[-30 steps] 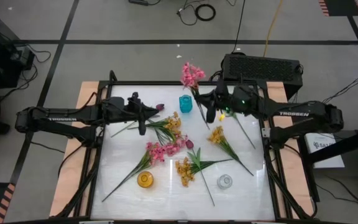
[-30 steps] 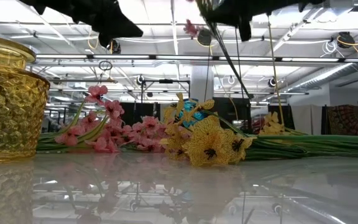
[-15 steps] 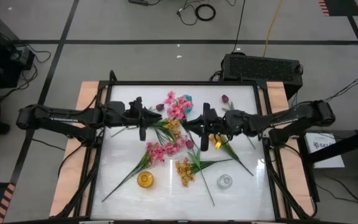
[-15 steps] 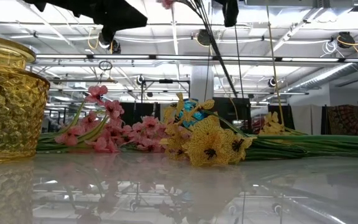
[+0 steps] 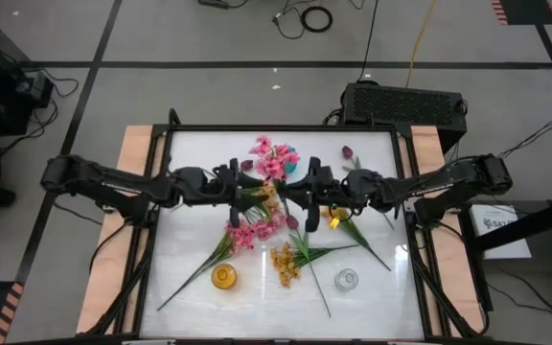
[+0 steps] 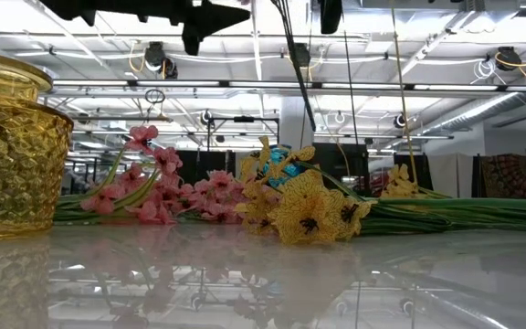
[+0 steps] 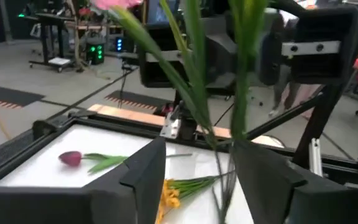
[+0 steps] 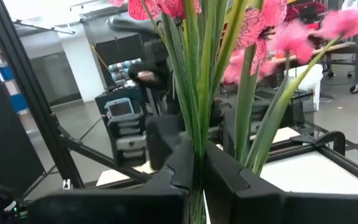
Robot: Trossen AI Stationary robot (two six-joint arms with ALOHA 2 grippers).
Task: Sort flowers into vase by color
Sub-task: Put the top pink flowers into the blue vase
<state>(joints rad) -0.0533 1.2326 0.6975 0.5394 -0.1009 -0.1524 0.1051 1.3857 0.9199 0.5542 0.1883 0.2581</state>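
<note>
My right gripper (image 5: 300, 184) is shut on a pink flower (image 5: 268, 158) held in the air over the table's middle. Its blossoms tilt toward the far edge and partly hide the blue vase (image 5: 288, 151). My left gripper (image 5: 241, 182) faces it from the left, open. In the left wrist view its fingers (image 7: 143, 180) stand on either side of the flower's green stem (image 7: 194, 93), apart from it. A yellow vase (image 5: 223, 277) and a clear vase (image 5: 346, 280) stand near the front edge. Pink (image 5: 245, 232), yellow (image 5: 284, 261) and purple (image 5: 346, 151) flowers lie flat on the table. My right gripper pinches the pink flower's bundle of green stems (image 8: 197, 146) between its two fingers. The fingers come level from the table's right and lie across the stems. The flower stands about upright and clear of the table, blossoms above the fingers, its lower stem (image 6: 298, 73) hanging below.
Loose flowers cover the table's middle between the two arms: a yellow spray (image 5: 333, 213), a purple bud (image 5: 292, 221) and long green stems reaching toward the front. A black box (image 5: 405, 103) sits beyond the far edge. Bare tabletop (image 5: 381, 287) shows at the front right.
My right gripper has carried the pink flower from the far edge beside the blue vase toward the table's middle and left, staying at about the same height, then stopped. My left gripper has moved toward the table's right up to the flower's stem and has opened around it.
</note>
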